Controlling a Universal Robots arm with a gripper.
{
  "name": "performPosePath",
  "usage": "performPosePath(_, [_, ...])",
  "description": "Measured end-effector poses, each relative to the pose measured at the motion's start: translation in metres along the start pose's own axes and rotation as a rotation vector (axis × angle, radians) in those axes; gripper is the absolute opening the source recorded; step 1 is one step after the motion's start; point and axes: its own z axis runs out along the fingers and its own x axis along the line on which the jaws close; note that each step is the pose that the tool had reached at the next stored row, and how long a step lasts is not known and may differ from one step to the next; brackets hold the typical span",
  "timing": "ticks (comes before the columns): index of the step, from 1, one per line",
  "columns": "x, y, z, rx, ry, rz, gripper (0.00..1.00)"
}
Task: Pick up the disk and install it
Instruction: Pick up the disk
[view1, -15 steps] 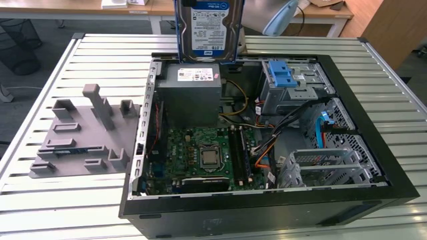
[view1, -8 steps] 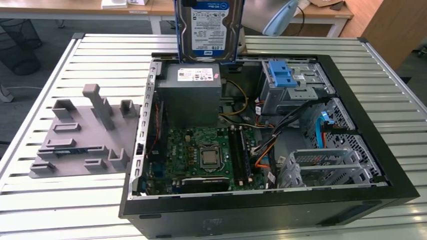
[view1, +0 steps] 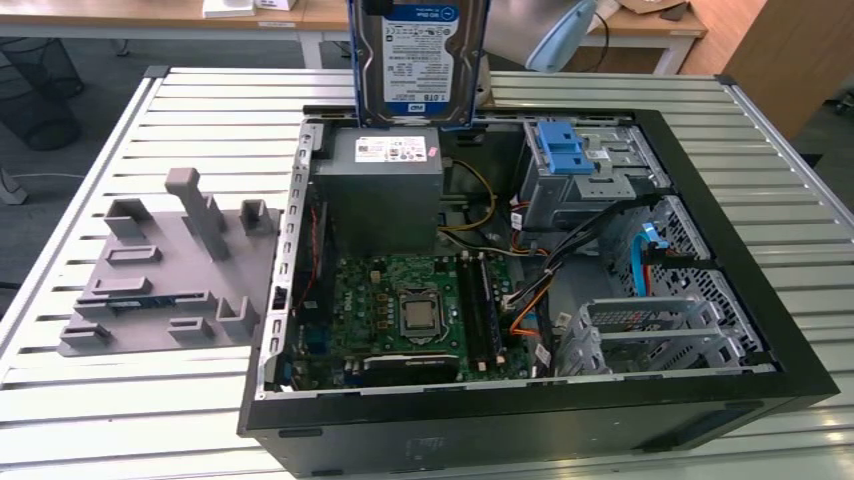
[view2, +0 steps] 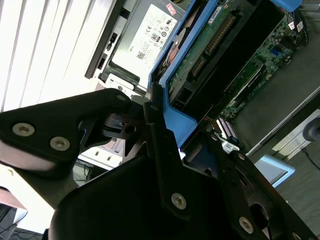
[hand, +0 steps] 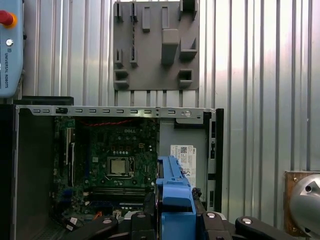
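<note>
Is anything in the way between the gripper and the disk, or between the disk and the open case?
Nothing visible. The gripper is shut on the disk by its blue carrier; the disk hangs upright in open air over the power supply, with the case open beneath.

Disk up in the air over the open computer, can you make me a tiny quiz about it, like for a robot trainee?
1. True or false: the disk already sits inside the computer case.
2. What holds the disk? A) the claw B) a person's hand C) nothing
3. Fill in: the frame around the disk is coloured ____.
Key: 1 false; 2 A; 3 blue.
</note>
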Motion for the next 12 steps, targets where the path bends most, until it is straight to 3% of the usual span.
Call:
performPosePath(6, [0.0011,0.0000,0.0000,0.0000,0.0000,0.000,0.36])
performPosePath(12, [0.0087,0.0000,0.0000,0.0000,0.0000,0.000,0.36])
